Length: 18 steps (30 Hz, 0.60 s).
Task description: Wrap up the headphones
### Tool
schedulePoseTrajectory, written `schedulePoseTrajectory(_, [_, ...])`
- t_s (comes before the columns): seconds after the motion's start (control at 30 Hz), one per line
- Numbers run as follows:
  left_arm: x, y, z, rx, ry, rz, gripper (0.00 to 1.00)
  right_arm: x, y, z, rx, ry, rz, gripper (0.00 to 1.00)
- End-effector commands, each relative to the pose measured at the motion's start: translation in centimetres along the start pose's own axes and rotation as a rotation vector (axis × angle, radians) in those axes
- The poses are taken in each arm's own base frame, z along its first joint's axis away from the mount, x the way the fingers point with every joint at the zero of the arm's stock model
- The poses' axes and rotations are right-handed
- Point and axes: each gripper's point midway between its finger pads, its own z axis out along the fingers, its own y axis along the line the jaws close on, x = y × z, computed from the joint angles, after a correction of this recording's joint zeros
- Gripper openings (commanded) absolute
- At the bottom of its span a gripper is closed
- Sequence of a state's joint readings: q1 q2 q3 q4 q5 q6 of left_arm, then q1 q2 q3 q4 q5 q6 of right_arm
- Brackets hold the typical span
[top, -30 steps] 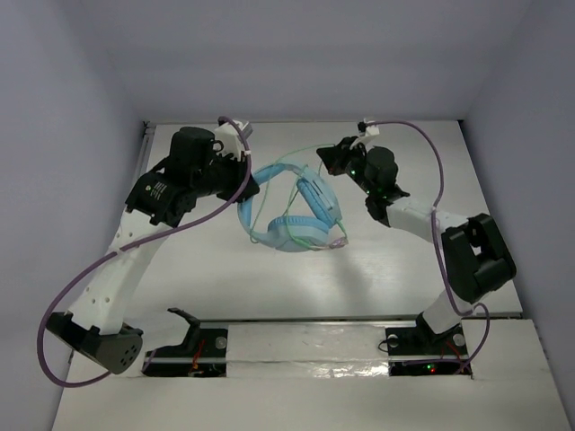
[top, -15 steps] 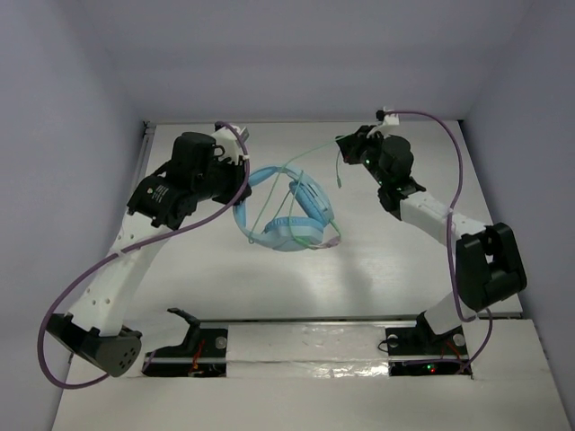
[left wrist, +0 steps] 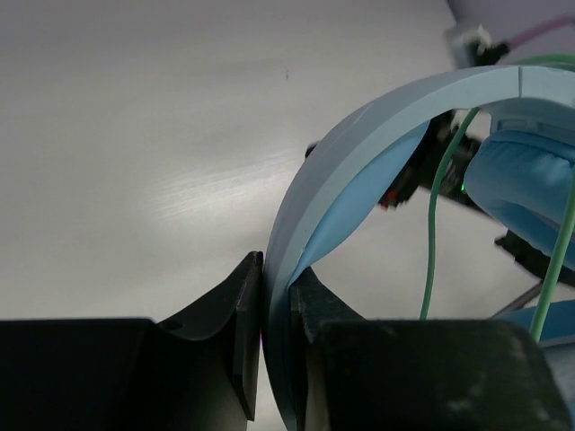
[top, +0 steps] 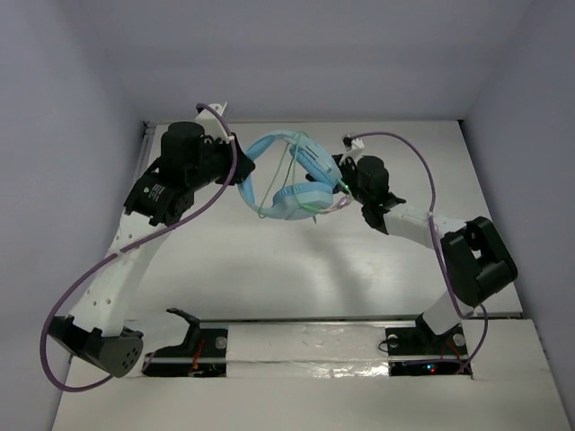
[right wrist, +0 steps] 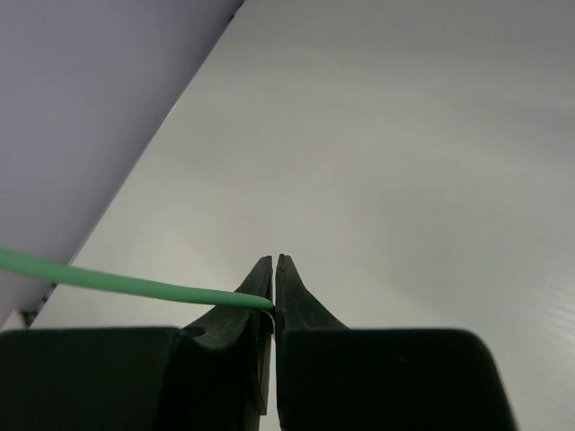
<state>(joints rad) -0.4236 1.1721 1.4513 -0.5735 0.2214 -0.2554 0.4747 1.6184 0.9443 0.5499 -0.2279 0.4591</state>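
Observation:
The light blue headphones (top: pixel 296 180) hang in the air between my two arms, near the back of the table. My left gripper (top: pixel 241 166) is shut on the curved headband (left wrist: pixel 359 144), which runs up between its fingers in the left wrist view. An ear cup (left wrist: pixel 526 193) shows at the right of that view. The thin green cord (left wrist: pixel 433 224) loops around the headband and cups. My right gripper (top: pixel 342 184) sits right beside the ear cups and is shut on the cord (right wrist: pixel 117 283), which leaves its fingertips to the left.
Thick purple cables (top: pixel 180 229) trail from both arms. The white table (top: pixel 269 278) is walled at the back and sides. The arm bases and a spare black mount (top: pixel 184 323) stand at the near edge.
Both arms moved. The left gripper lifted the headphones toward the back. The right gripper swung in from the back right to the ear cups, pulling the cord around them.

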Motion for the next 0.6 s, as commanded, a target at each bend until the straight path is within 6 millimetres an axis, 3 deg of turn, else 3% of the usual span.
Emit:
schedulePoseTrajectory(0.0, [-6.6,-1.6,0.1,0.051,-0.271,-0.129,0.0,1.3,3.8,-0.4,-0.125,0.041,0.058,0.0])
schedulePoseTrajectory(0.03, [-5.9,-0.8,1.1,0.024,-0.269,-0.153,0.0,2.1,4.6,-0.6,-0.151,0.065,0.074,0.0])
schedulePoseTrajectory(0.1, [-6.8,0.6,1.8,-0.033,-0.346,-0.208,0.0,2.8,6.3,-1.0,-0.197,0.086,0.12,0.0])
schedulePoseTrajectory(0.13, [-5.9,1.6,2.7,-0.067,-0.344,-0.222,0.0,2.9,6.6,-1.3,-0.213,0.09,0.136,0.0])
schedulePoseTrajectory(0.2, [-6.7,4.0,2.9,-0.18,-0.43,-0.279,0.0,3.5,6.9,-1.9,-0.228,0.108,0.173,0.0])
schedulePoseTrajectory(0.23, [-5.3,5.2,3.6,-0.219,-0.428,-0.301,0.0,3.6,7.1,-2.2,-0.227,0.113,0.209,0.0])
schedulePoseTrajectory(0.3, [-5.8,5.7,3.8,-0.215,-0.51,-0.381,0.0,4.4,7.6,-2.6,-0.236,0.142,0.266,0.0])
schedulePoseTrajectory(0.33, [-4.0,6.5,4.9,-0.232,-0.487,-0.407,0.0,4.7,8.0,-2.6,-0.24,0.15,0.285,0.0])
schedulePoseTrajectory(0.37, [-4.0,6.6,5.2,-0.22,-0.511,-0.432,0.0,4.7,8.3,-2.7,-0.26,0.145,0.296,0.0])
schedulePoseTrajectory(0.43, [-1.8,7.9,6.7,-0.252,-0.491,-0.487,0.0,6.4,8.5,-2.8,-0.255,0.178,0.344,0.0])
schedulePoseTrajectory(0.47, [-1.8,8.0,7.0,-0.244,-0.511,-0.5,0.0,6.3,8.5,-2.7,-0.259,0.16,0.357,0.0])
schedulePoseTrajectory(0.53, [0.3,8.3,8.5,-0.256,-0.487,-0.522,0.0,8.3,7.6,-2.9,-0.241,0.187,0.412,0.08])
schedulePoseTrajectory(0.57, [0.7,8.7,8.8,-0.266,-0.489,-0.533,0.0,8.4,7.6,-2.8,-0.251,0.176,0.426,0.1])
